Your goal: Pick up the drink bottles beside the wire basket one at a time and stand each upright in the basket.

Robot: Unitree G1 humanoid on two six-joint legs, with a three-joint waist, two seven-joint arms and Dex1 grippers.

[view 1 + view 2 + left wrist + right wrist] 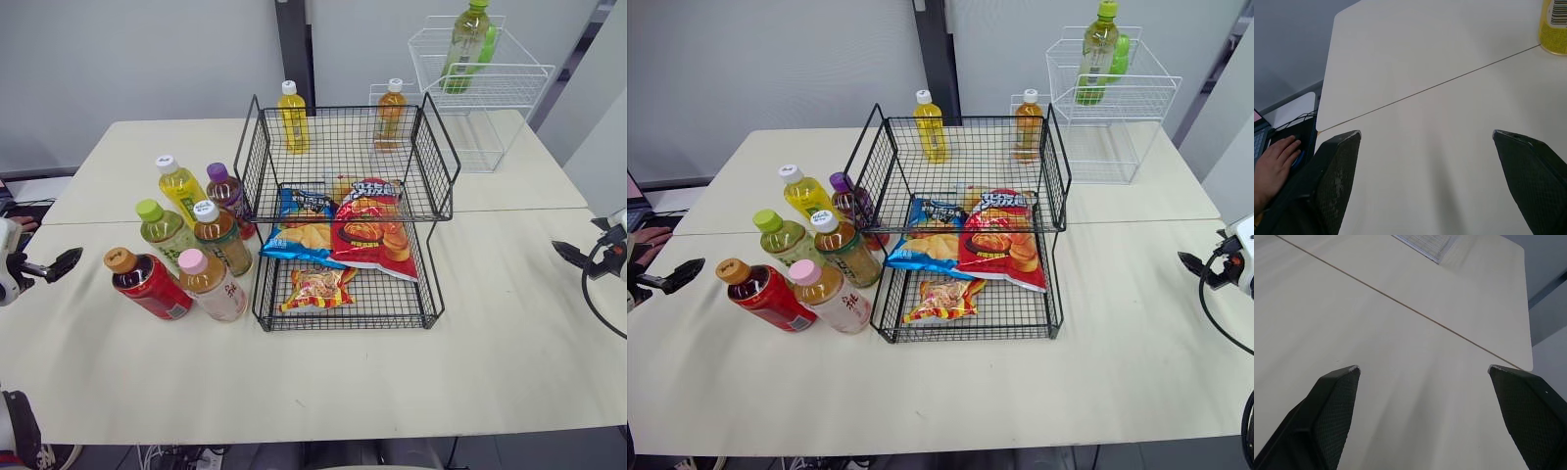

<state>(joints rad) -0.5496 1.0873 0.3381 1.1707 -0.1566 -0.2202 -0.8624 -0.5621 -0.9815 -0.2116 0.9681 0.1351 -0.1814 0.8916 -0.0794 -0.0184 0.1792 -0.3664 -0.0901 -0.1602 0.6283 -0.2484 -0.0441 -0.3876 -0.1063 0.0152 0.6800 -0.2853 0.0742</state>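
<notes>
Bottles for moving: counted six, all upright, bunched on table point(323, 382) just left of basket point(257, 162). Noted yellow bottle point(181, 191) and purple cap point(225, 196) at back, green cap point(162, 235) and white cap point(220, 240) in middle, red bottle point(147, 284) and pink cap point(211, 286) nearest. Judged purple cap and white cap closest to wire, perhaps touching. Found none of the six in basket; judged task not yet begun. Saw lower tier taken up by chip bags point(377, 230) and upper tier's floor bare, so likely meant for bottles. Spotted two more bottles point(292, 117) at basket's far side, seen through mesh; could not tell whether inside or behind.

Held left jaws wide open and empty, low over bare table near its left edge, apart from cluster. Held right jaws equally wide and empty over table's right side, well apart from basket. Judged left arm better placed for first pick, given cluster on its side, with red bottle and pink cap nearest and unblocked. Noted person's hand point(1276, 164) resting off table's left edge.
</notes>
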